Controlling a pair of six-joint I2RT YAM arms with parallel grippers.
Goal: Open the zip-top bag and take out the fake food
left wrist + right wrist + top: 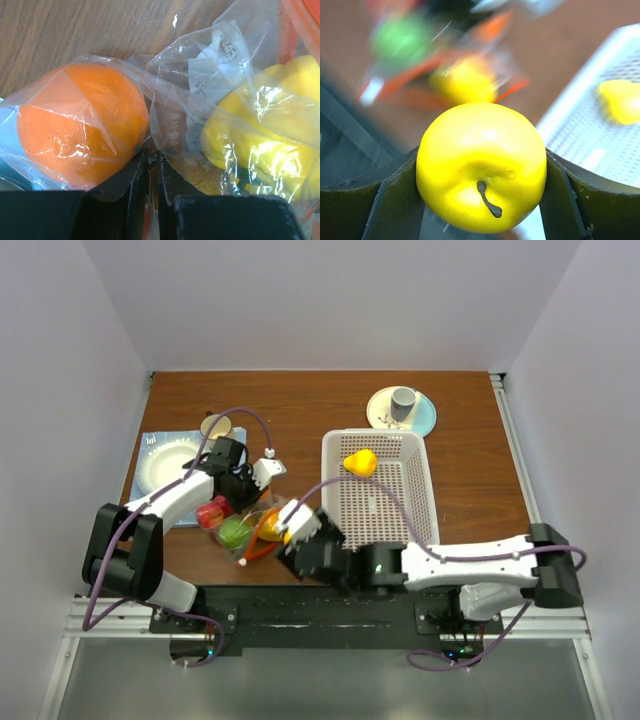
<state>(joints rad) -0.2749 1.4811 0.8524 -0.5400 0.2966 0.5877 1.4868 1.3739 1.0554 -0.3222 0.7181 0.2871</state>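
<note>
The zip-top bag [248,530] lies crinkled on the table, its orange-red strip [262,545] toward the near side. Fake food shows through the plastic: an orange piece [80,125], a yellow one [265,145], a red one [212,510] and a green one [234,531]. My left gripper [243,498] [152,165] is shut on a fold of the bag's plastic between the orange and yellow pieces. Just right of the bag, my right gripper [291,531] [481,170] is shut on a yellow apple [481,167], stem toward the camera, both fingers against its sides.
The white perforated basket [400,510] [590,145] stands right of the bag and holds one yellow fruit [360,462] [620,100]. A plate with a grey cup [403,402] is at the back right. A blue square with a pale plate [170,462] lies at the left.
</note>
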